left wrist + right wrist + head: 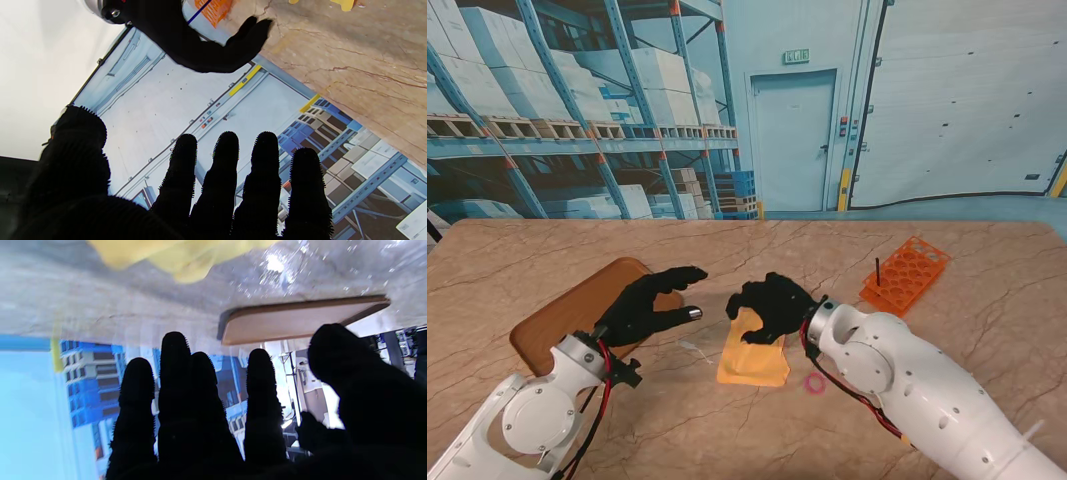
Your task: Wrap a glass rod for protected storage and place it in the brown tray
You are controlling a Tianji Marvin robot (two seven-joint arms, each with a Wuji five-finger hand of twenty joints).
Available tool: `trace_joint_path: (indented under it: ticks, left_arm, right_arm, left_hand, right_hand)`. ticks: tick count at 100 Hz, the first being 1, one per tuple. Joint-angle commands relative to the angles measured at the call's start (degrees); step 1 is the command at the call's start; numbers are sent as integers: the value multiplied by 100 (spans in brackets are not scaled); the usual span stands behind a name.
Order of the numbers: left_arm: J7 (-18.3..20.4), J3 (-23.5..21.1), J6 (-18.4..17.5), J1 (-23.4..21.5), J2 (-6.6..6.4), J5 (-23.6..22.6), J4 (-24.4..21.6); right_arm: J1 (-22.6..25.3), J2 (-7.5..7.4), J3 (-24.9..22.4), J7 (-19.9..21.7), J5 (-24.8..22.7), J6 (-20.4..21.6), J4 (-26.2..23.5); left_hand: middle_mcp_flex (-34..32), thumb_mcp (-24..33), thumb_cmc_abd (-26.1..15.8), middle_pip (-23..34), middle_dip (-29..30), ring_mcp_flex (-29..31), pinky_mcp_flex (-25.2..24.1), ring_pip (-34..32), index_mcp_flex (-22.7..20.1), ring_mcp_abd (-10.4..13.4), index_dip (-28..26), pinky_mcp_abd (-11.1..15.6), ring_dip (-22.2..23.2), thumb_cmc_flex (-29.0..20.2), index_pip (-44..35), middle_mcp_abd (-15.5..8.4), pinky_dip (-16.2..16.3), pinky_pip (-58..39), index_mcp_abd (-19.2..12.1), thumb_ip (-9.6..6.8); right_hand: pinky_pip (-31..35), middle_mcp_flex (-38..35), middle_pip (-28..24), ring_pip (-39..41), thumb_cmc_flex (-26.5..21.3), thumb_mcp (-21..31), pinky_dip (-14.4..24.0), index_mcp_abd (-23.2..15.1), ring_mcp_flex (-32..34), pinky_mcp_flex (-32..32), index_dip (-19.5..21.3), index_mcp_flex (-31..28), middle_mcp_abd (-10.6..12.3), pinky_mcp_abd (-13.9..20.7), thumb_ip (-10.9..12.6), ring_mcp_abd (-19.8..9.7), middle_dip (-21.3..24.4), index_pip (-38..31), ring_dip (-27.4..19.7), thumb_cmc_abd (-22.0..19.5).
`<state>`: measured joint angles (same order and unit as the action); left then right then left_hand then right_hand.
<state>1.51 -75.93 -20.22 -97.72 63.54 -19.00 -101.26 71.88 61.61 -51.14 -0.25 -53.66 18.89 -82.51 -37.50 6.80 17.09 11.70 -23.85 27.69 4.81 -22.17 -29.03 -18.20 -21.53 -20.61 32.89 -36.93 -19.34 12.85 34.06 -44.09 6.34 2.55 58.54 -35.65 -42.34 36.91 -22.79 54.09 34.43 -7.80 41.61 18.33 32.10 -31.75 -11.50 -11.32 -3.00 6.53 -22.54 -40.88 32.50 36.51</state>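
A yellow cloth [753,358] lies on the table in front of me, partly folded; it also shows in the right wrist view as the yellow cloth [180,256]. My right hand [772,305] hovers over its far corner, fingers [173,380] loosely extended and holding nothing. My left hand [652,300] is open with fingers spread, at the right edge of the brown tray [567,315], which holds nothing I can see. A faint clear streak [692,347] on the table between hand and cloth may be the glass rod; I cannot tell.
An orange tube rack [905,272] stands at the right, with a thin dark rod [878,270] upright in it. A small pink ring [813,383] lies near my right forearm. The table's far edge meets a warehouse backdrop.
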Motion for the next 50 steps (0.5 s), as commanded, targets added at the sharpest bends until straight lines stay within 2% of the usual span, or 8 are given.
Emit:
trace_joint_path:
  ticks: [1, 20, 31, 38, 50]
  left_arm:
    - [29, 19, 35, -29, 14, 4, -51]
    - [35, 32, 59, -22, 13, 2, -59]
    - [44, 43, 78, -13, 12, 3, -59]
    - [46, 54, 95, -6, 12, 4, -59]
    - [59, 82, 145, 13, 15, 39, -60]
  right_arm:
    - [78, -111, -183, -71, -146, 37, -191]
    - [556, -183, -1201, -475, -909, 83, -525]
    - [782, -221, -1757, -723, -1288, 90, -619]
    - [922, -243, -2104, -812, -1449, 88, -662]
    - [1148, -247, -2612, -991, -1586, -31, -695]
  left_hand:
    - [19, -115, -138, -109, 35, -54, -56, 71, 92, 56, -63, -78, -24, -97, 89, 7, 91, 21, -218, -181]
    - [12, -120, -136, -107, 35, -45, -51, 67, 89, 57, -63, -84, -22, -99, 88, 14, 94, 15, -224, -182]
    - [13, -122, -141, -108, 35, -46, -53, 66, 83, 49, -64, -80, -22, -102, 86, 6, 94, 16, -215, -182]
    - [5, -129, -154, -104, 33, -41, -57, 64, 74, 51, -66, -81, -20, -90, 82, 11, 92, 18, -227, -181]
    - [-2, -145, -193, -106, 34, -47, -61, 66, 58, 49, -65, -83, -21, -69, 82, 24, 93, 18, -217, -180]
  right_hand:
    - [-111, 161, 89, -167, 262, -72, -97, -41, -158, -68, -14, 150, 66, -42, 255, -33, 91, 16, -94, -296]
    - [-54, 93, 33, 51, 309, -79, -32, -72, -88, 5, -25, 218, 110, -108, 281, 26, 50, 30, 52, -367]
    - [110, 26, 30, 216, 272, -71, 71, -88, -13, 129, -26, 280, 273, -40, 284, -9, 35, 33, 133, -354]
    - [204, 36, 123, 318, 272, -144, 135, -110, 16, 154, -35, 390, 398, 1, 230, -46, 59, 47, 180, -370]
    - [310, 140, 259, 437, 182, -277, 211, -79, 27, 195, -56, 603, 473, 76, 108, -65, 91, 61, 231, -348]
